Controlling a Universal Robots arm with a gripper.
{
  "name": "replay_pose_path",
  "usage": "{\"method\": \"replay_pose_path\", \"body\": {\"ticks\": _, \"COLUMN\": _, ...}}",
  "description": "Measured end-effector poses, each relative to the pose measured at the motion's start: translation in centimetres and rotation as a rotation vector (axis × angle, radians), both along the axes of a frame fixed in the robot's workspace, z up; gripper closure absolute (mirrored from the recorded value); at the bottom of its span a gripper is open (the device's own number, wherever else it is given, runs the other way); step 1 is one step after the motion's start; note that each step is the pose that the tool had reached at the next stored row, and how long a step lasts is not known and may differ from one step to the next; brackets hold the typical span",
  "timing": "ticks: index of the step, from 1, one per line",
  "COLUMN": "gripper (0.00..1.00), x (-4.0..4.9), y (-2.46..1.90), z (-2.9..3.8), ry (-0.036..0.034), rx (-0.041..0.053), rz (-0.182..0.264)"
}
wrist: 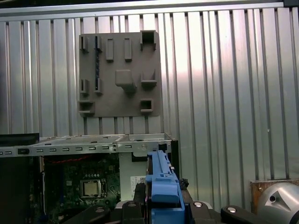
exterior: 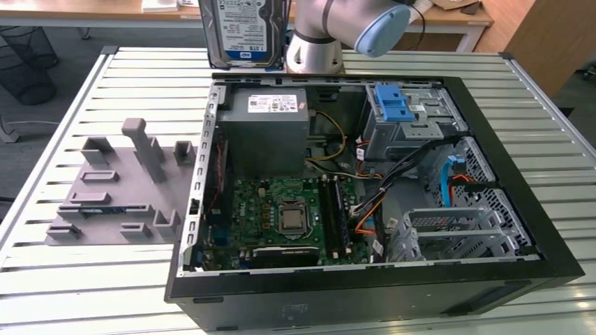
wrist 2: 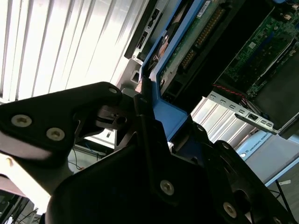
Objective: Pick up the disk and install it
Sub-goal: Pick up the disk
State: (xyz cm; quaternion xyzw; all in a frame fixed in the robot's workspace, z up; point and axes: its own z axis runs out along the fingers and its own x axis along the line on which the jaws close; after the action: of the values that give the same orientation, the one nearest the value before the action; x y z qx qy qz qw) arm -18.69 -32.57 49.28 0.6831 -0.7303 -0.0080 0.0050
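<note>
The disk [exterior: 240, 31] hangs upright above the back of the table, beyond the open computer case [exterior: 373, 279], its white and blue label facing the exterior view. Its blue bracket [wrist 2: 164, 116] runs between the black fingers [wrist 2: 140, 105] of my gripper [wrist 2: 148, 109], which is shut on it. The disk's green circuit side [wrist 2: 196, 39] shows past the fingers. In the first wrist view the blue bracket [wrist: 161, 184] stands edge-on in my gripper [wrist: 161, 207], over the case's rim [wrist: 93, 140].
Inside the case are a grey power supply [exterior: 270, 129], a motherboard [exterior: 284, 213] and a metal drive cage with a blue latch piece [exterior: 396, 105]. A grey fixture plate [exterior: 116, 188] lies on the slatted table at the exterior view's left. The arm's base [exterior: 317, 49] stands behind the case.
</note>
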Motion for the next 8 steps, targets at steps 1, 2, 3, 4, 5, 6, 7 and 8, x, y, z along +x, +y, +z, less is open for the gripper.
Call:
{"method": "replay_pose_path", "body": {"ticks": 1, "gripper": 0.63, "x": 0.00, "y": 0.00, "z": 0.00, "ry": 0.0000, "rx": 0.0000, "rz": 0.000}}
{"method": "replay_pose_path", "body": {"ticks": 2, "gripper": 0.63, "x": 0.00, "y": 0.00, "z": 0.00, "ry": 0.0000, "rx": 0.0000, "rz": 0.000}}
{"method": "replay_pose_path", "body": {"ticks": 3, "gripper": 0.63, "x": 0.00, "y": 0.00, "z": 0.00, "ry": 0.0000, "rx": 0.0000, "rz": 0.000}}
{"method": "replay_pose_path", "body": {"ticks": 4, "gripper": 0.63, "x": 0.01, "y": 0.00, "z": 0.00, "ry": -0.0001, "rx": 0.0001, "rz": 0.000}}
{"method": "replay_pose_path", "body": {"ticks": 5, "gripper": 0.63, "x": 0.01, "y": 0.00, "z": 0.00, "ry": 0.0000, "rx": 0.0000, "rz": 0.000}}
{"method": "replay_pose_path", "body": {"ticks": 6, "gripper": 0.63, "x": 0.01, "y": 0.00, "z": 0.00, "ry": 0.0000, "rx": 0.0000, "rz": 0.000}}
{"method": "replay_pose_path", "body": {"ticks": 7, "gripper": 0.63, "x": 0.01, "y": 0.00, "z": 0.00, "ry": 0.0000, "rx": 0.0000, "rz": 0.000}}
{"method": "replay_pose_path", "body": {"ticks": 8, "gripper": 0.63, "x": 0.01, "y": 0.00, "z": 0.00, "ry": 0.0000, "rx": 0.0000, "rz": 0.000}}
